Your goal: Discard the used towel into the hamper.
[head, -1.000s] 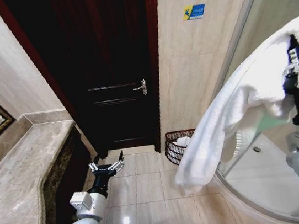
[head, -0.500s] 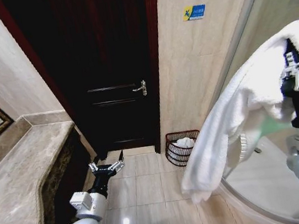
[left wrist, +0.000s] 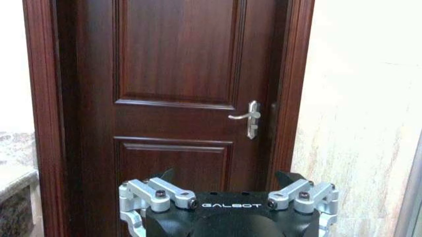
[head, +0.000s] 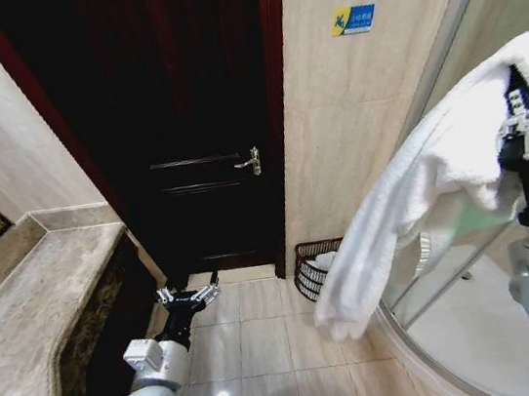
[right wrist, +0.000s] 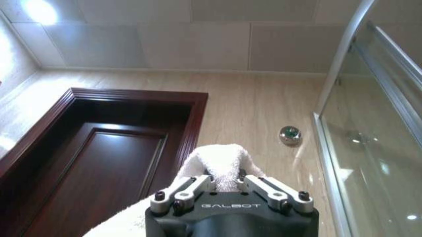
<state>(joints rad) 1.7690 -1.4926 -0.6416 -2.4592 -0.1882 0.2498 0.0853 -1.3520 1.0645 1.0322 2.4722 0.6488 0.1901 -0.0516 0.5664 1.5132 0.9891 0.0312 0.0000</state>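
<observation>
A tiled bathroom floor [head: 264, 331] runs up to a dark wooden door [head: 194, 119], with a marble counter [head: 35, 319] along the left wall and a glass shower enclosure [head: 458, 309] on the right. The hamper [head: 309, 266] stands on the floor against the beige wall just beside the door frame (white cloth shows inside). The right pincer [right wrist: 228, 183], raised high, is clamped on a white towel [head: 412, 197] that drapes downward. The left pincer [head: 188, 294] hangs low over the floor, jaws spread and empty.

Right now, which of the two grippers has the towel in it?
The right gripper, raised high on the robot's right, is shut on the white towel, which drapes down from it. The left gripper hangs low near the floor, open and empty.
</observation>
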